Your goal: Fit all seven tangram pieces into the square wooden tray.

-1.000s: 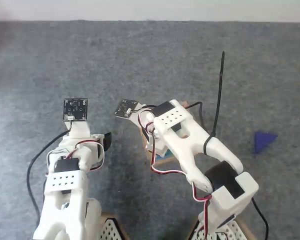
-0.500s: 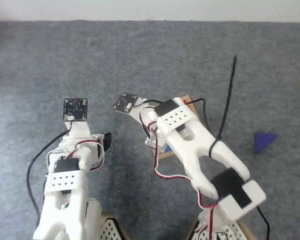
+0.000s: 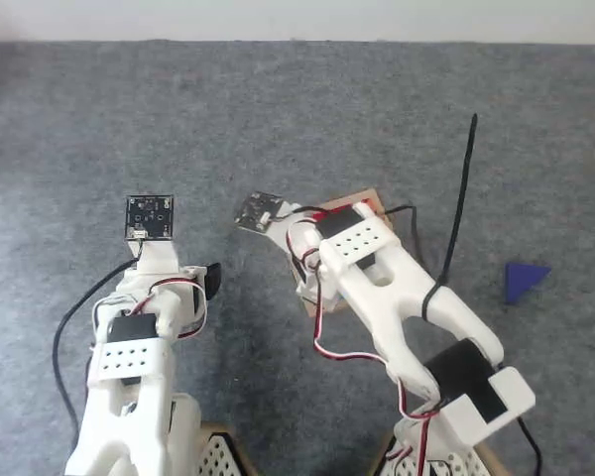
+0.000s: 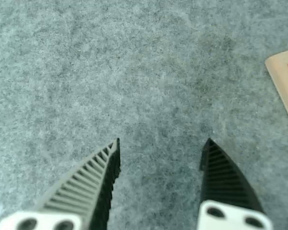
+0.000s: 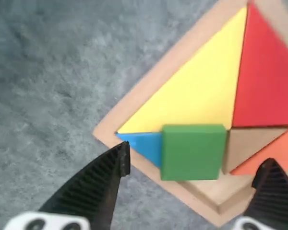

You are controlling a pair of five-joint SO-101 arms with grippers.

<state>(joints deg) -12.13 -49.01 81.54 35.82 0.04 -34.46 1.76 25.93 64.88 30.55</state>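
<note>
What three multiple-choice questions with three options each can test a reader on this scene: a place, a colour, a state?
1. The square piece in the wooden tray is: A purple; B green; C black.
2. The dark blue triangle lies: A in the tray; B in a gripper; C on the grey mat, apart from the tray.
3. The left gripper is: A open over bare mat; B shut on a piece; C open around a piece.
Answers: 1 B, the right wrist view shows it green. 2 C, the high view shows it alone on the mat. 3 A, its fingers stand apart with only mat between.
</note>
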